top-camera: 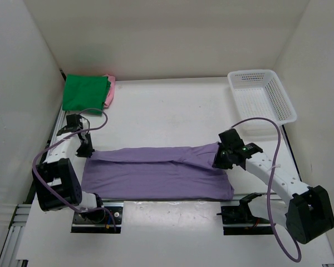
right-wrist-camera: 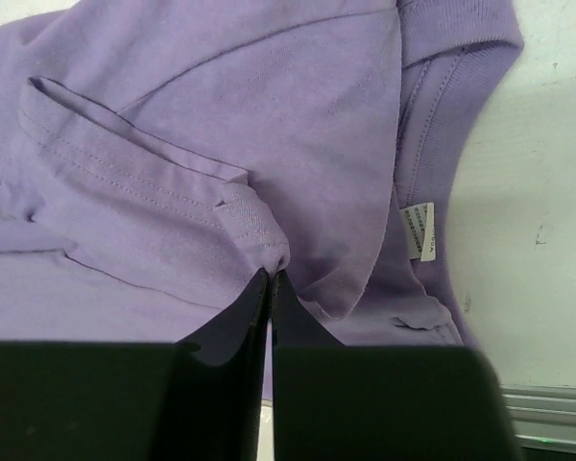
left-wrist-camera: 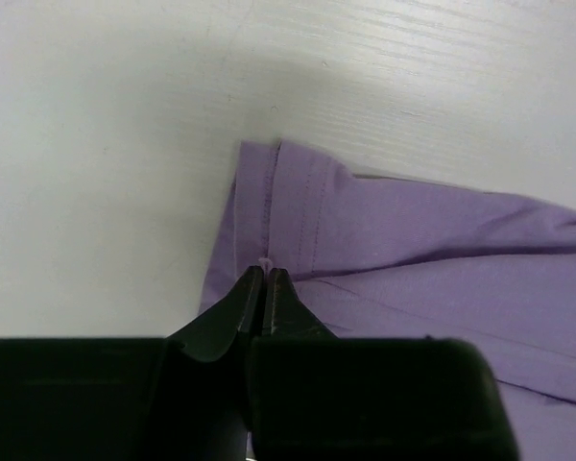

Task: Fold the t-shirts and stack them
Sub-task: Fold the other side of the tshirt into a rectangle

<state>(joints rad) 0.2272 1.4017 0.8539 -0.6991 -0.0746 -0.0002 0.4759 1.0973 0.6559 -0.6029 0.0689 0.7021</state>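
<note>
We find the purple shirt (top-camera: 156, 172) spread lengthwise across the near half of the desk (top-camera: 172, 111), between the two arms, its hem end at the left and its collar (right-wrist-camera: 432, 86) end at the right. The left fingers (left-wrist-camera: 235, 312) are pressed together on the hem corner, with a small tuft of purple cloth showing at their tips. The right fingers (right-wrist-camera: 240, 317) are likewise closed, pinching a bunched fold of a sleeve hem just beside the collar, where the label (right-wrist-camera: 420, 233) is visible. In our judgement this matched grip at both ends of the far edge keeps the cloth taut, so that a long fold can be carried across evenly without the middle sagging; a fold line already runs the length of the garment. At the far left corner of the desk the green shirt (top-camera: 84, 92) lies folded on top of the pink shirt (top-camera: 111, 89), which shows only along its right edge; this placement serves as the stack, well apart from the working area. The white basket (top-camera: 236, 92) stands at the far right corner, and we see no garment inside it.
</note>
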